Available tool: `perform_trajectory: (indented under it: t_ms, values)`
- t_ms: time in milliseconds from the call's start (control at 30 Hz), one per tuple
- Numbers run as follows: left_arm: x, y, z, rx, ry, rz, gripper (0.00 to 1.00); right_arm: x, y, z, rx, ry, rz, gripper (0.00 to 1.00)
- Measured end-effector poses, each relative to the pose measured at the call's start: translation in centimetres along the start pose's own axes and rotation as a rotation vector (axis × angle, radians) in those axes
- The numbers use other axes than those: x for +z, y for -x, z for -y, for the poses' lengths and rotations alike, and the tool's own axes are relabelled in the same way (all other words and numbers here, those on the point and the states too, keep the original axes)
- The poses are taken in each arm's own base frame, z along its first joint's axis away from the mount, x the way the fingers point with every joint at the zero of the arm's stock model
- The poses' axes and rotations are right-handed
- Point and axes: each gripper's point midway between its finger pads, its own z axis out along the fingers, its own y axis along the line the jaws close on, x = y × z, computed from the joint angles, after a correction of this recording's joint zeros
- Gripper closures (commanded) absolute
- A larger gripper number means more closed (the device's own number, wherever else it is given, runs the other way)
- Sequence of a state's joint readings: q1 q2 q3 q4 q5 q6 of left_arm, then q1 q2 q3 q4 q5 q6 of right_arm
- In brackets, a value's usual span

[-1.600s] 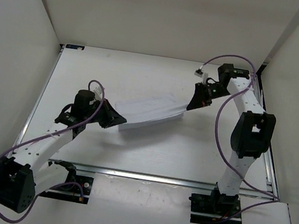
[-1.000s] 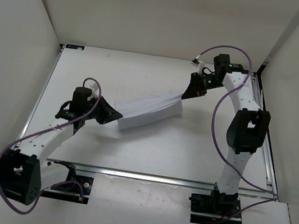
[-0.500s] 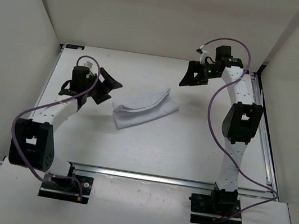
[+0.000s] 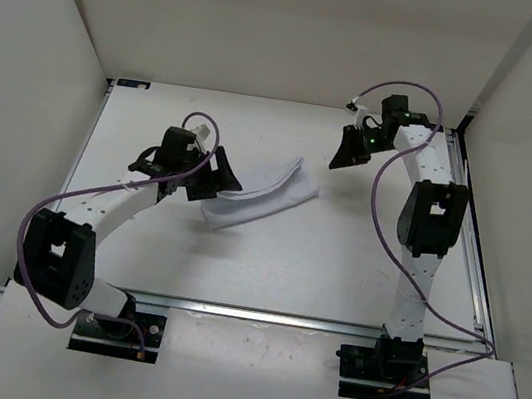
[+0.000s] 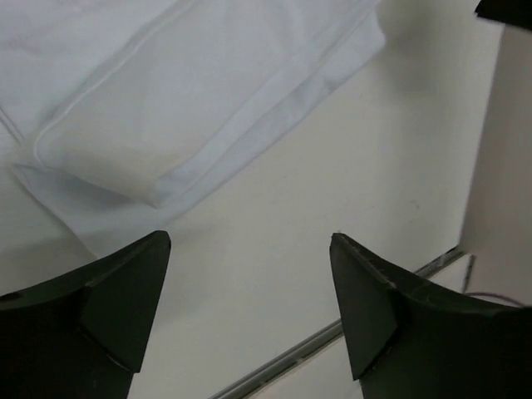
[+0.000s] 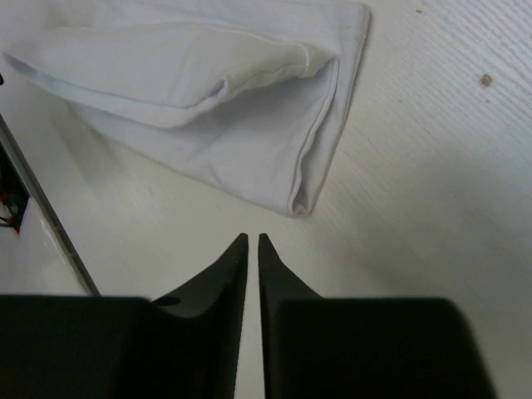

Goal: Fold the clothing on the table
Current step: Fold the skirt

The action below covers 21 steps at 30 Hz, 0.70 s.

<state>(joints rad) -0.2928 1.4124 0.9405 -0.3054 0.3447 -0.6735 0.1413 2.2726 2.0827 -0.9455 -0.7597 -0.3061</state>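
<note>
The clothing [image 4: 265, 195] lies folded in a long white bundle on the table [image 4: 337, 261], slanting from near left to far right. My left gripper [image 4: 226, 177] hovers at its left end, open, with nothing between the jaws. In the left wrist view the clothing [image 5: 191, 108] lies beyond the wide-apart left gripper [image 5: 249, 243]. My right gripper [image 4: 339, 158] hangs just past the bundle's right end, apart from it. In the right wrist view the right gripper [image 6: 253, 239] is shut to a thin slit on nothing, and the clothing [image 6: 208, 108] lies ahead of its tips.
A metal rail [image 4: 258, 313] runs along the table's near edge by the arm bases. White upright walls [image 4: 33, 72] close in the left, back and right sides. Purple cables [image 4: 386, 208] loop off both arms.
Both grippers held the stretched clothing, then let go, and it now rests folded on the table. The left arm swung away and came back to the left end. The right jaws opened, then closed.
</note>
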Motion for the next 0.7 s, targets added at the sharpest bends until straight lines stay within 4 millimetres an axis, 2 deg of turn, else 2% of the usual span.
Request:
perform_trajectory:
  t_ms: [67, 100, 167, 233, 333, 400, 567, 700]
  values:
    - [0.1, -1.5, 0.0, 0.058, 0.016, -0.043, 0.25, 0.1, -0.9, 0.0, 0.005, 0.007, -0.015, 0.99]
    - [0.1, -2.3, 0.0, 0.083, 0.023, -0.064, 0.32, 0.2, -1.3, 0.0, 0.009, 0.01, -0.022, 1.0]
    - [0.1, -3.5, -0.1, 0.132, 0.035, -0.101, 0.33, 0.4, -2.1, 0.0, 0.015, 0.018, -0.035, 1.0]
    - [0.3, -4.6, -0.4, 0.176, 0.048, -0.136, 0.39, 0.6, -2.7, -0.1, 0.02, 0.025, -0.045, 1.0]
    - [0.8, -5.5, -1.8, 0.216, 0.095, -0.176, 0.5, 0.8, -3.4, -0.1, 0.025, 0.035, -0.056, 1.0]
    - [1.4, -6.0, -2.8, 0.24, 0.132, -0.205, 0.54, 0.9, -3.4, -0.2, 0.016, 0.038, -0.058, 1.0]
    - [3.4, -5.4, -4.8, 0.321, 0.241, -0.222, 0.7, 1.0, -3.2, -0.4, -0.003, 0.044, -0.054, 1.0]
    - [5.1, -4.2, -5.1, 0.393, 0.301, -0.2, 0.75, 1.4, -3.0, -0.7, -0.021, 0.046, -0.053, 1.0]
